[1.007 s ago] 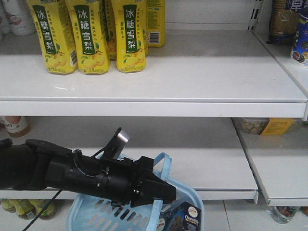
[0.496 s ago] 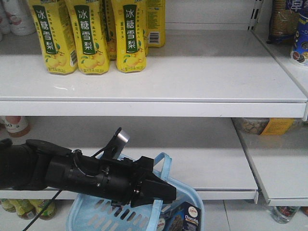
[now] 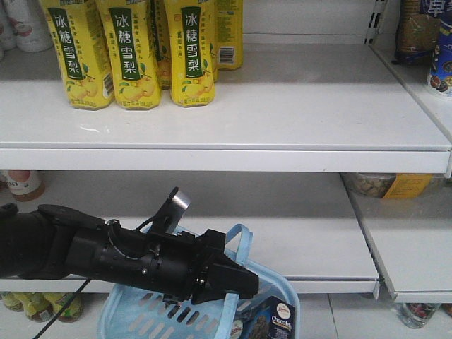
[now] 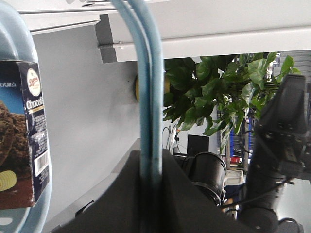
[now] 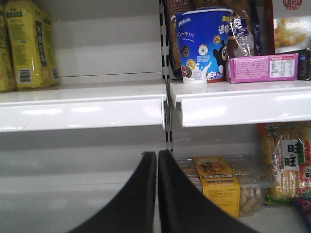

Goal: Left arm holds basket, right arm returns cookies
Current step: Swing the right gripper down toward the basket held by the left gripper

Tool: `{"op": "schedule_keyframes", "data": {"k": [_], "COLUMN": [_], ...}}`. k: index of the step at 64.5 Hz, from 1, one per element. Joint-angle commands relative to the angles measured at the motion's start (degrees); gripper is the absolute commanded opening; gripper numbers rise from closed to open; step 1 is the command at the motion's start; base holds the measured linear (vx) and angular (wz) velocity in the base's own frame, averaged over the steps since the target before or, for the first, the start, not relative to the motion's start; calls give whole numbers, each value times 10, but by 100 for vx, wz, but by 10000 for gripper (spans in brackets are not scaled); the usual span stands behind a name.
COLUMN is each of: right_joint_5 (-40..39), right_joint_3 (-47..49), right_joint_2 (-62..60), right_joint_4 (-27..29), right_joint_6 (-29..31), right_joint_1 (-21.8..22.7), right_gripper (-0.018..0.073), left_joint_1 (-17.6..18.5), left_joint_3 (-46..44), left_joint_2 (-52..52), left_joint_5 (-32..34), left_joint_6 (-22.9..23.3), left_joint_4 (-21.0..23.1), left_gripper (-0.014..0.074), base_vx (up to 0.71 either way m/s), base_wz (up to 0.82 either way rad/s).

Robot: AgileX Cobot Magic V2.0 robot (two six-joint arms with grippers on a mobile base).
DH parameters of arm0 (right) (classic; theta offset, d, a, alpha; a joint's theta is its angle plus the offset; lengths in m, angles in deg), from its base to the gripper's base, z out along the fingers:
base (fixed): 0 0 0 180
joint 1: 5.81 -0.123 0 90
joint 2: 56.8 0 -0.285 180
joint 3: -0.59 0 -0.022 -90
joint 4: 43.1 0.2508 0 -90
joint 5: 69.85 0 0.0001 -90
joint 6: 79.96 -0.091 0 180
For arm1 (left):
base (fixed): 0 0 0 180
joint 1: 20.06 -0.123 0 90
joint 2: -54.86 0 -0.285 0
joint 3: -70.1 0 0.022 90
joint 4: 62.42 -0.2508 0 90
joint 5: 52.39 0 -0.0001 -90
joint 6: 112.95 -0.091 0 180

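Noting the left arm [image 3: 92, 254] reaching nearly level from the lower left of the front view toward bottom centre, in front of the lower shelf [image 3: 304, 233]. Finding the left gripper [image 4: 150, 161] clamping shut on the looped handle [image 4: 148, 92] of the basket [image 3: 141, 314]; judging this a carrying hold, hanging the basket within reach of the other arm. Spotting the cookies [image 3: 272, 321] standing on end inside the basket's right end, bottom right of centre, not yet lifted out. Seeing the right gripper [image 5: 157, 162] at bottom centre of its own view, tips pressing together on nothing, pointing level at the shelf edge [image 5: 82, 114] rather than down at the carton; judging the pick not yet begun.
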Motion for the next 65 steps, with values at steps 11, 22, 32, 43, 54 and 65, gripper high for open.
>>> {"op": "schedule_keyframes", "data": {"k": [11, 22, 32, 43, 54, 65], "right_joint_5": [90, 136, 135, 143, 141, 155], "right_joint_3": [146, 198, 196, 196, 196, 196], "right_joint_2": [139, 233, 275, 295, 300, 300], "right_joint_4": [5, 28, 38, 62, 63, 63], "right_joint_6": [-6, -23, -27, -32, -32, -32], "right_joint_1": [0, 0, 0, 0, 0, 0], "right_gripper": [-8, -8, -8, -8, -3, 36], "left_joint_1": [0, 0, 0, 0, 0, 0], "left_joint_3": [-16, -16, -16, -16, -16, -16], "left_joint_2": [-27, -27, -27, -27, -27, -27], "left_joint_5": [-37, -37, -37, -37, -37, -37], "left_joint_6": [-12, -12, -12, -12, -12, -12], "left_joint_4": [40, 40, 40, 40, 40, 40], "left_gripper": [-6, -6, -6, -6, -6, -6], "base_vx": [0, 0, 0, 0, 0, 0], "base_wz": [0, 0, 0, 0, 0, 0]}}
